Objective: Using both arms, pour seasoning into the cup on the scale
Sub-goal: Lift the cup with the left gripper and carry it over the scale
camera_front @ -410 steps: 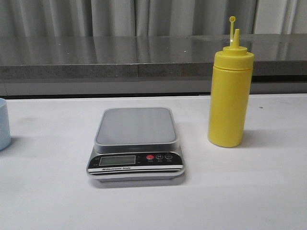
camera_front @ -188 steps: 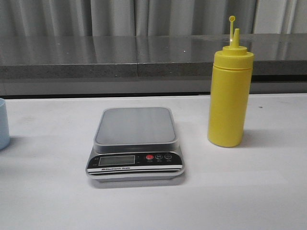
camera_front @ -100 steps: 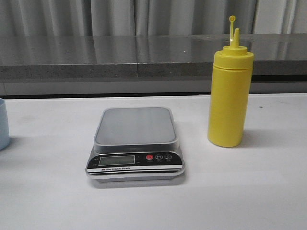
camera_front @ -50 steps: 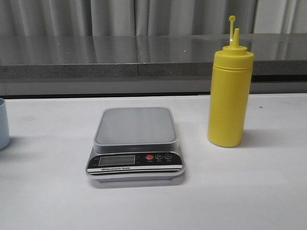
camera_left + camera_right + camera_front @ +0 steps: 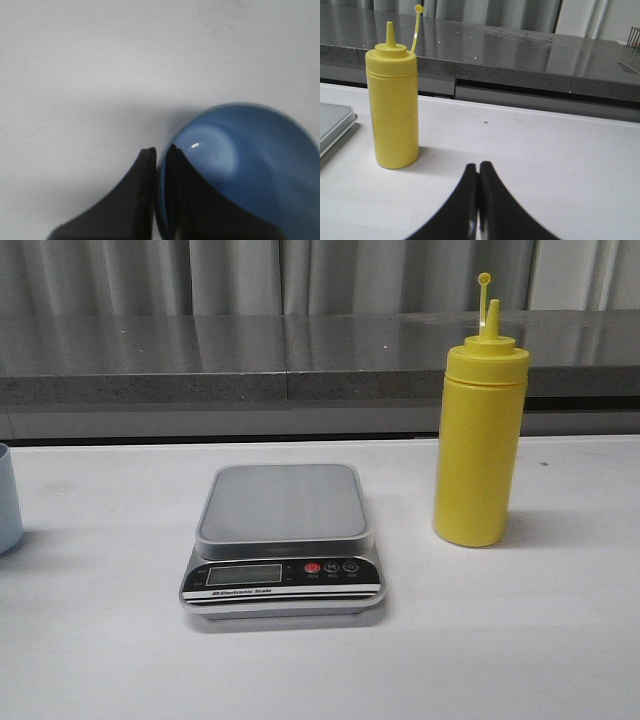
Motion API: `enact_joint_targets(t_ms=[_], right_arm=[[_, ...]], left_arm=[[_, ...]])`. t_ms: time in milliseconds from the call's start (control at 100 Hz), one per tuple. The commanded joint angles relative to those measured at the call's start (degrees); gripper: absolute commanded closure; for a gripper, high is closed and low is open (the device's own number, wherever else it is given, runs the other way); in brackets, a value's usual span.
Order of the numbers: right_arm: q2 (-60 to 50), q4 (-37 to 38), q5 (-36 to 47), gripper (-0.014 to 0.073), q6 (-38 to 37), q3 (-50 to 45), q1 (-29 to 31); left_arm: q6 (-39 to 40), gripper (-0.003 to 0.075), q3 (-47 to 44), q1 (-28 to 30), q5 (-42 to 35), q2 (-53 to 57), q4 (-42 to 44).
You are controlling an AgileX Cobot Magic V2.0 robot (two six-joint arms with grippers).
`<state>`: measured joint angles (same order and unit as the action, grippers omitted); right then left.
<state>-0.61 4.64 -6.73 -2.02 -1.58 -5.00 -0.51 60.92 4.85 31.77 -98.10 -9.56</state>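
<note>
The flat grey-silver electronic kitchen scale (image 5: 283, 540) sits in the middle of the white table (image 5: 520, 640), its square platform bare, its LCD display and red and black buttons on the dark front facing us. To its right, apart from it, stands the tall yellow plastic squeeze bottle of seasoning (image 5: 479, 430), upright, thin nozzle pointing up and the small tethered cap hanging off to one side, open. Far over at the left edge of the front view there's just a sliver of the pale blue plastic tumbler (image 5: 8, 498), standing on the table well apart from the scale.

Up close on the left wrist camera, the left gripper (image 5: 159, 156) is right at that cup (image 5: 250, 165): one black finger (image 5: 134, 195) outside the rim, the other inside, the wall of the cup pinched between them, jaws closed down onto it. We look straight into the blue interior.

On the right wrist camera, the right gripper (image 5: 478, 170) has its two black fingers pressed together, holding nothing, well above the table, with the yellow bottle (image 5: 392, 110) ahead and off to one side, not touched. A corner of the scale (image 5: 332, 125) shows beside the bottle.
</note>
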Motion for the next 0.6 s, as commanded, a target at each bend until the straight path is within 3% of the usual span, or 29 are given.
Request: enact_joint_targets(t_ms=[0,230,590], right_arm=[[-0.9,0.6,4.7,0.0662,0.1,0.0,0.3],[-0.9,0.6,4.7,0.0662,0.1,0.0,0.3],[-0.9,0.6,4.7,0.0662,0.1,0.0,0.3]], left_arm=[[-0.1,0.0738,2.9,0.3,-0.1,2.9,-1.5],[-0.1,0.0738,8.7,-3.0,8.7,4.3,-2.7],[-0.2,0.0738,20.3,-17.9,15.4,3.8,-2.8]])
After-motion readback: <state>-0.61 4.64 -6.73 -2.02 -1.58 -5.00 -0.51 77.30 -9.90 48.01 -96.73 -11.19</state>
